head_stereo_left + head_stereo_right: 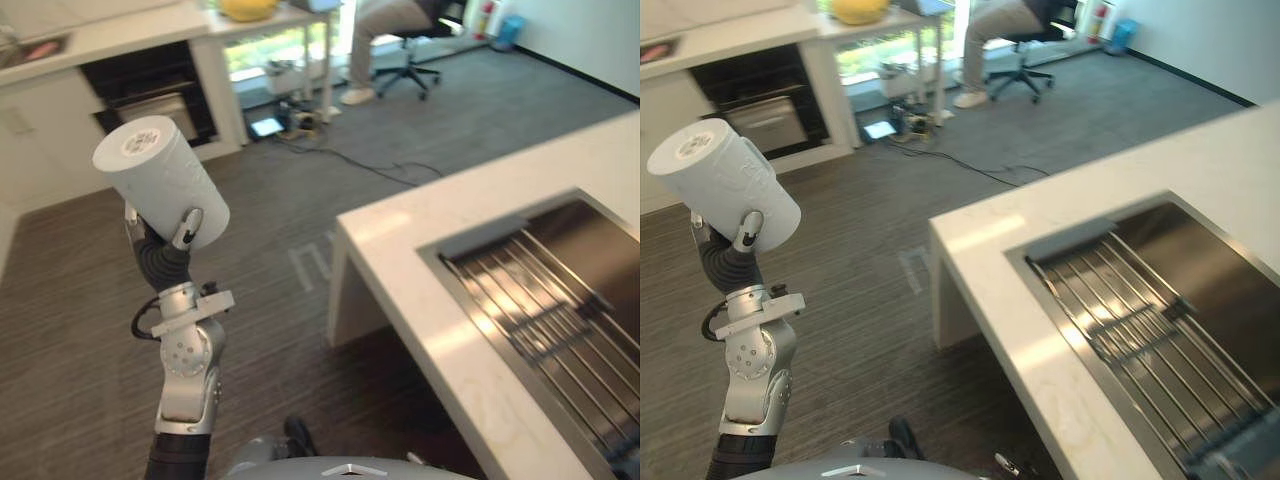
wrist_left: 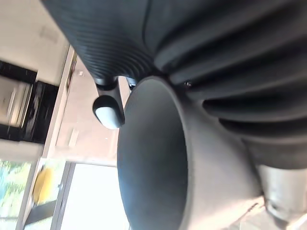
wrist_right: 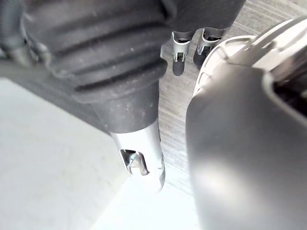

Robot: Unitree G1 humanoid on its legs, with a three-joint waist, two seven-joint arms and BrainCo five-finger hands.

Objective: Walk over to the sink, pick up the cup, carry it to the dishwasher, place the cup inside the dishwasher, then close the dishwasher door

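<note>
Big white counter [image 1: 400, 260] with the sink [image 1: 1200, 235] is on the right, and the dark opening across the floor looks like the dishwasher [image 1: 150, 90]. The cup [image 1: 160, 180] is up in the air with the left hand [image 1: 162, 262] wrapped round it, probably lifted clear for carrying. Right hand [image 3: 96, 57] grip, open.

This is looking like an office kitchen. A steel sink [image 1: 600, 245] is sitting in the white counter [image 1: 400, 230] at right, a swivel chair [image 1: 408, 70] standing at top.

Bright daylight glares off the white counter [image 1: 400, 238].
</note>
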